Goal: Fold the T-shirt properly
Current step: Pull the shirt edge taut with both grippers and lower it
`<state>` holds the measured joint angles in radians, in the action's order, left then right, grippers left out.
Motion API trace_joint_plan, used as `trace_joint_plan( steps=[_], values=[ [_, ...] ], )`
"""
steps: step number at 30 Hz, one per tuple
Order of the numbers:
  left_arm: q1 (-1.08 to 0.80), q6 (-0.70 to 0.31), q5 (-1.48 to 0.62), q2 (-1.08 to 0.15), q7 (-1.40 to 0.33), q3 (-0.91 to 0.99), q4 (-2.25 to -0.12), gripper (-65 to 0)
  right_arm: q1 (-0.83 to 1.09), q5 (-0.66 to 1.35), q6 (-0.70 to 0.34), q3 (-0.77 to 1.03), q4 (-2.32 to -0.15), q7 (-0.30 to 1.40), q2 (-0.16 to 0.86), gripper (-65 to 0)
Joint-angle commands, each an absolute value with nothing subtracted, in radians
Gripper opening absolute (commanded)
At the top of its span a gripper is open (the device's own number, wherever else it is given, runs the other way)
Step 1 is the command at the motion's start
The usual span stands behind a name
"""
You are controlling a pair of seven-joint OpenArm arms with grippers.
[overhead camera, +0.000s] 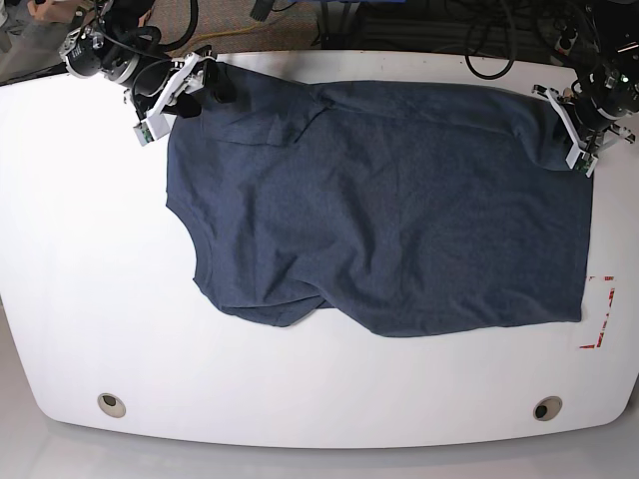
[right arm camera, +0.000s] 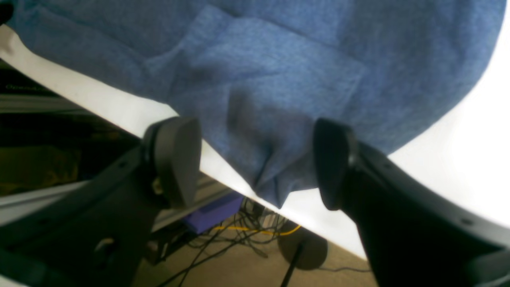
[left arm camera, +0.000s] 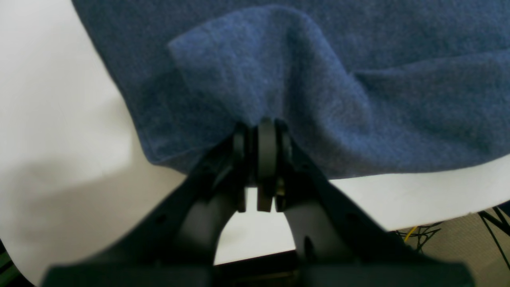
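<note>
The dark navy T-shirt [overhead camera: 389, 200] lies spread on the white table [overhead camera: 90, 299], with cloth folded in along its far edge. No lettering shows. My left gripper [overhead camera: 557, 120] sits at the shirt's far right corner. In the left wrist view it [left arm camera: 266, 125] is shut on a pinched ridge of the blue fabric [left arm camera: 358, 59]. My right gripper [overhead camera: 210, 88] is at the far left corner. In the right wrist view its jaws [right arm camera: 255, 159] stand open on either side of a bunched corner of cloth [right arm camera: 279, 59] at the table's edge.
A red-marked patch [overhead camera: 599, 314] lies on the table by the shirt's near right corner. Two round holes [overhead camera: 112, 404] [overhead camera: 546, 408] sit near the front edge. Cables [right arm camera: 239, 231] and a blue box [right arm camera: 215, 215] lie on the floor beyond the far edge.
</note>
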<state>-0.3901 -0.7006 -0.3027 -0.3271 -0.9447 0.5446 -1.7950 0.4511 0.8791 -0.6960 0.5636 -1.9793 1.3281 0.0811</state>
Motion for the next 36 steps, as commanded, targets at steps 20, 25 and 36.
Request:
trace_joint_plan(
  steps=[20, 25, 36],
  values=[
    [-0.384, -0.698, -0.309, -0.343, -0.929, 0.533, -1.813, -65.0, 0.321, 0.825, -0.698, 0.535, -1.83, 1.28, 0.117, -23.3],
    [-0.384, -0.698, -0.309, -0.343, -0.929, 0.533, -1.811, -65.0, 0.328, 0.766, -0.698, 0.478, -1.83, 1.277, 0.113, -23.3],
    [-0.383, -0.698, -0.309, -0.343, -0.929, 0.533, -1.81, -65.0, 0.349, 0.753, -0.698, 0.467, -1.831, 1.242, 0.094, -24.1]
  ],
)
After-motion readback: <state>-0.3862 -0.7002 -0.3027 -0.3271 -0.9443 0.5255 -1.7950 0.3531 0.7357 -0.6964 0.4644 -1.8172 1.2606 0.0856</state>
